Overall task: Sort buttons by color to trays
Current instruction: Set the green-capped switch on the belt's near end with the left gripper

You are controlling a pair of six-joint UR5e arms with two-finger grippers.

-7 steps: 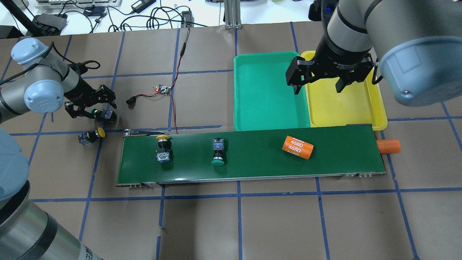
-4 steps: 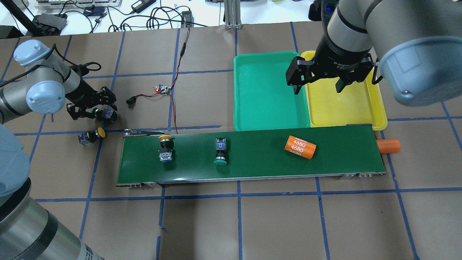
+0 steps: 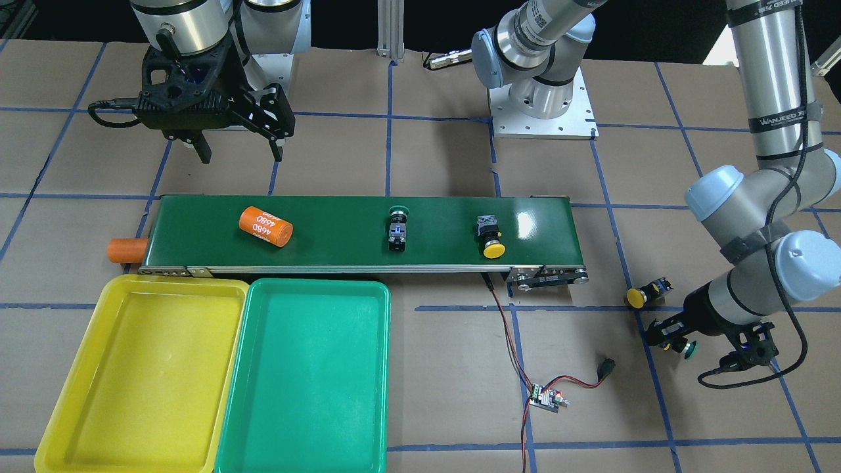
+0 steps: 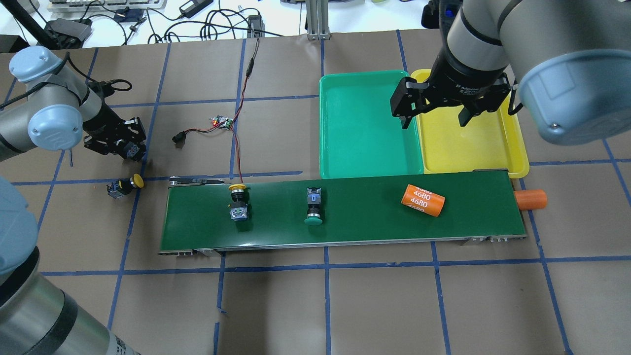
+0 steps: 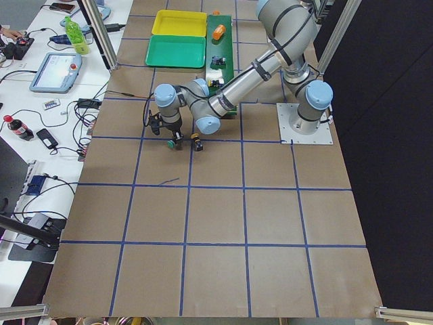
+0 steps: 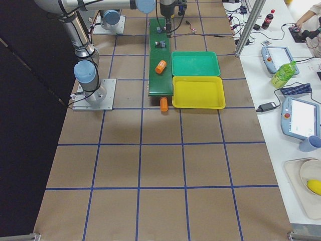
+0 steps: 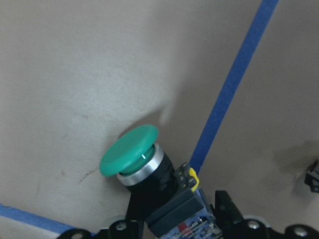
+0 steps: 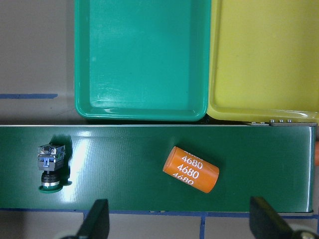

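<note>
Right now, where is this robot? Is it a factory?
Probably a robotics lab, not a factory: a small conveyor belt on a taped-grid table, and a side desk with tablets and drink bottles.

brown desk (image 4: 374, 305), blue tape grid. the belt (image 4: 369, 222) lies across the middle, with the green tray (image 4: 365, 128) and yellow tray (image 4: 468, 148) side by side, touching, against its far edge. a yellow button (image 4: 123, 185) lies on its side just off the belt's left end. beyond it, a circuit board (image 4: 222, 122) with wires.
</note>
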